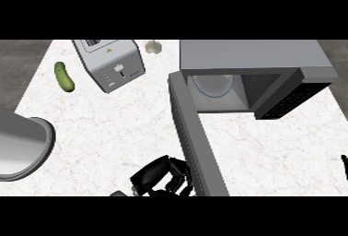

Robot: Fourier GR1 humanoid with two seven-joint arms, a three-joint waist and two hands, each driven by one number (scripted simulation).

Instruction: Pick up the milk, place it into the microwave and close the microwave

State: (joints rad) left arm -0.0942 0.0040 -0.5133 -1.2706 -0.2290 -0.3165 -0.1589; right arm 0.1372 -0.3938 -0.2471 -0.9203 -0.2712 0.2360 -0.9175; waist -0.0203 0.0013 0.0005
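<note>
1. The left hand [160, 179] shows only as dark curled fingers by the microwave door [197, 143]; its forearm is cut off at the lower edge; whether it holds anything cannot be told;
2. The right hand [345, 167] is a black sliver at the right edge; its fingers cannot be read;
3. The round metal container [20, 147] at the left is cut by the edge;
4. The small pale thing [154, 46] behind the toaster [108, 62] is too small to name.
</note>
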